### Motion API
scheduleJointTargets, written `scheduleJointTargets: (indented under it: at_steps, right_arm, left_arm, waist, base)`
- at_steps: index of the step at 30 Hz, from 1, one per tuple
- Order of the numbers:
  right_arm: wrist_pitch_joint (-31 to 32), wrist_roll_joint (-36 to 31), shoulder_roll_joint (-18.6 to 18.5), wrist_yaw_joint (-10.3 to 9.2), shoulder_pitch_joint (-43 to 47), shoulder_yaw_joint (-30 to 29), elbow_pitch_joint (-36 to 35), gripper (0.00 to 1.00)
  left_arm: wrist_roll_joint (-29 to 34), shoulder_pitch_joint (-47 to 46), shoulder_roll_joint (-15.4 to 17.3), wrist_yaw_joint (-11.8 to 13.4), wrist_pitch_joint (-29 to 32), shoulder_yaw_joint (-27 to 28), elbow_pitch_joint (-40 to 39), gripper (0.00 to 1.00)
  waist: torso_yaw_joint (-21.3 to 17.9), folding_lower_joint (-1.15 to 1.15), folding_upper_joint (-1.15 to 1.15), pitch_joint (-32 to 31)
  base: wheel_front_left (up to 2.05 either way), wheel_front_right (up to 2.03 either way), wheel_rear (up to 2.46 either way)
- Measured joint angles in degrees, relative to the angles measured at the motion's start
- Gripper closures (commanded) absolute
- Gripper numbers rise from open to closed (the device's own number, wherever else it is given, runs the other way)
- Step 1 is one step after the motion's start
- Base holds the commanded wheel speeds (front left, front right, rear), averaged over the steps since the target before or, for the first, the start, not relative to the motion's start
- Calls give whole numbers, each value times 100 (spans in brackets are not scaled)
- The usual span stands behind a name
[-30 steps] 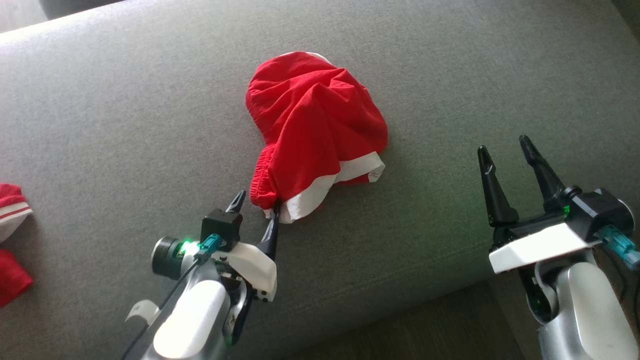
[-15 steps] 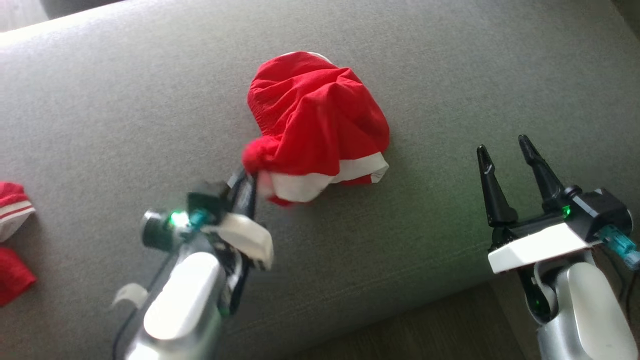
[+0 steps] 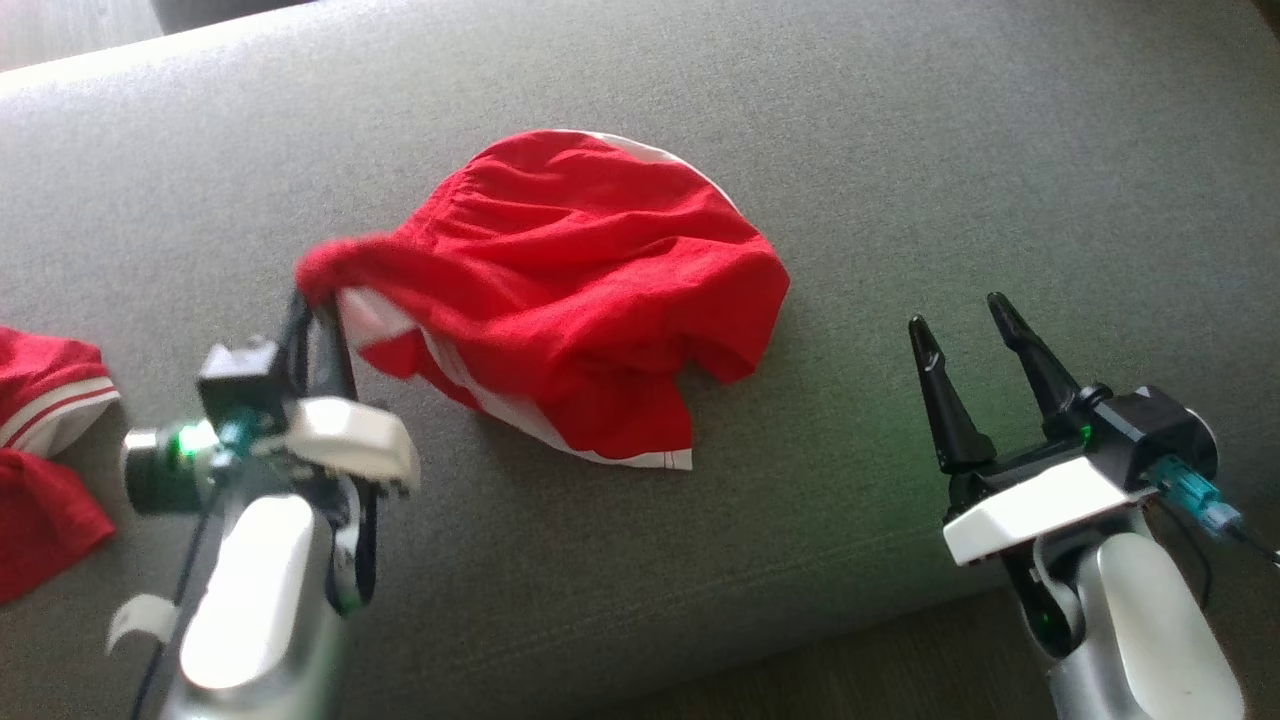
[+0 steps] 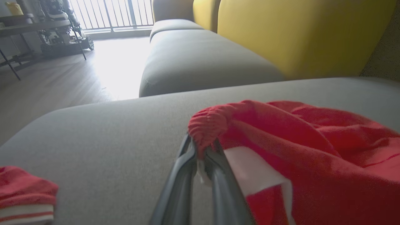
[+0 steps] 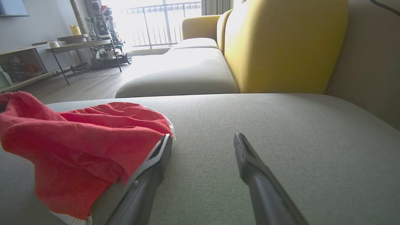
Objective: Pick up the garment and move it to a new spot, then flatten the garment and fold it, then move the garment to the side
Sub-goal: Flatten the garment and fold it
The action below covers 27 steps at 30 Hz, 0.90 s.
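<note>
1. Over the last second the left hand (image 3: 312, 312) has closed on the garment (image 3: 580, 270) and swung left. It has pulled the heap out into a longer, flatter shape.
2. The left hand's fingers (image 4: 187, 162) are clamped on the bunched elastic waistband, which is raised off the grey sofa seat (image 3: 900, 150). The rest of the cloth trails on the middle of the seat.
3. The right hand (image 3: 957, 312) hangs to the garment's right, fingers spread and empty.
4. This looks like the first step, picking up and moving, with only one edge lifted.
5. The next move probably calls for carrying the cloth to bare seat, short of the other red-and-white clothes (image 3: 40, 440) at the left. The right hand would then take a second edge for flattening.
</note>
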Motion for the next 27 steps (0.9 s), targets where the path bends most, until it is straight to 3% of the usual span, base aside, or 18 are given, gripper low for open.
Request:
scheduleJointTargets:
  at_steps: [3,5,6,13,22,27]
  right_arm:
    - [0,-2,0,0,-4,51,40,0]
    - [0,-9,0,0,-8,105,65,0]
    - [0,-9,0,0,-13,137,87,0]
    - [0,-8,-1,0,-87,308,144,0]
    - [0,82,-2,0,-11,436,347,0]
    - [0,501,-1,0,244,494,527,0]
  left_arm:
    - [49,65,0,-92,1,-40,594,100]
    - [53,57,-4,-115,1,-56,970,12]
    - [86,51,-4,-111,2,-55,1099,0]
    - [134,-97,-29,-107,2,11,1089,0]
    - [99,363,-78,-66,1,445,0,0]
    - [90,887,-133,-157,1,638,-742,0]
  waist:
    - [21,0,0,15]
    - [38,0,0,33]
    - [49,0,0,42]
    - [241,0,0,52]
    - [626,0,0,-154]
    - [875,0,0,-315]
  base:
    - [0,0,0]
    - [0,0,0]
    - [0,0,0]
    - [0,0,0]
    - [0,0,0]
    - [0,0,0]
